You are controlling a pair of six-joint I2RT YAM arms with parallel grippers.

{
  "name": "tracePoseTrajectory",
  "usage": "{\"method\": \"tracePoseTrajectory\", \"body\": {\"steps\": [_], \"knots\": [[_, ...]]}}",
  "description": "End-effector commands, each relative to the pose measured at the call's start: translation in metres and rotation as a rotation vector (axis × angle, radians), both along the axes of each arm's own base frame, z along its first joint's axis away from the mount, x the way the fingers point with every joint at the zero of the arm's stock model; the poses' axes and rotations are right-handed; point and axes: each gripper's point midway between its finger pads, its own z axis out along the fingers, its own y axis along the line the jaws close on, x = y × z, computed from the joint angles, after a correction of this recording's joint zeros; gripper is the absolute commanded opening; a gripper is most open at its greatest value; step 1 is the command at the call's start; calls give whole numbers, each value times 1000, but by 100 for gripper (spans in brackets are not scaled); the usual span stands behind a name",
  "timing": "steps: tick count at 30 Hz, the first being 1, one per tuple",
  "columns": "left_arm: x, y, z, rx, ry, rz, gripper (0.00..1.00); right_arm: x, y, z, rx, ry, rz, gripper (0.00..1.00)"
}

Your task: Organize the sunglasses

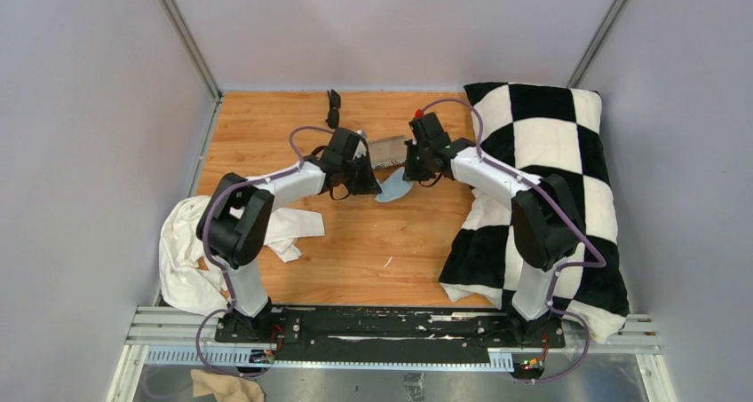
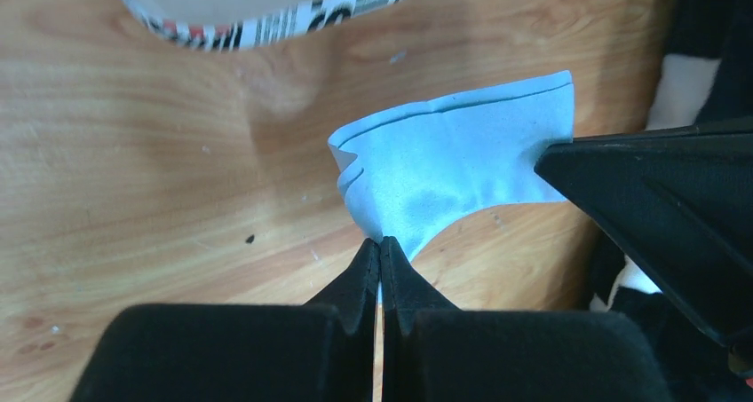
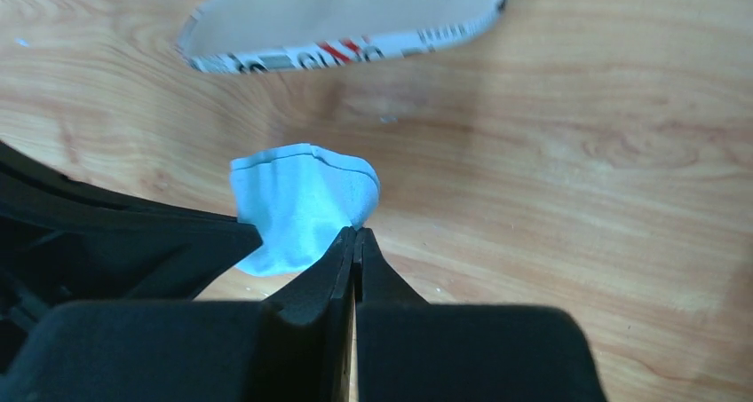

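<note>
The black folded sunglasses (image 1: 333, 107) lie alone at the far edge of the wooden table (image 1: 355, 251), beyond both arms. A light-blue cloth (image 1: 392, 188) hangs between the two grippers at mid-table. My left gripper (image 2: 380, 242) is shut on one lower corner of the cloth (image 2: 444, 162). My right gripper (image 3: 355, 233) is shut on the opposite edge of the cloth (image 3: 297, 202). From above, the left gripper (image 1: 371, 186) and the right gripper (image 1: 410, 175) sit close together, just in front of the tan-grey case (image 1: 386, 150).
The case (image 2: 266, 11) with its striped edge lies open side up just past the cloth. A black-and-white checkered blanket (image 1: 550, 171) covers the table's right side. A crumpled white cloth (image 1: 191, 242) lies at the left near the left arm's base.
</note>
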Motion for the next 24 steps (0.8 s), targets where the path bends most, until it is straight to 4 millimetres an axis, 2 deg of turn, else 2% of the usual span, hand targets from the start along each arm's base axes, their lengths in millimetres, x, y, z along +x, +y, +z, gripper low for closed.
{"method": "tracePoseTrajectory", "body": {"steps": [1, 5, 9, 13, 17, 24], "knots": [[20, 3, 34, -12, -60, -7, 0, 21, -5, 29, -18, -64, 0, 0], [41, 4, 54, -21, -93, -4, 0, 39, -1, 43, -2, -94, -8, 0], [61, 6, 62, -29, -102, 4, 0, 59, 4, 54, 12, -127, -16, 0], [81, 10, 66, -38, -110, 26, 0, 78, 8, 55, 7, -150, -25, 0], [100, 10, 67, -41, -114, 34, 0, 96, 10, 53, -2, -166, -32, 0], [120, 12, 49, -30, -97, 44, 0, 119, 11, 40, 4, -154, -37, 0]]}}
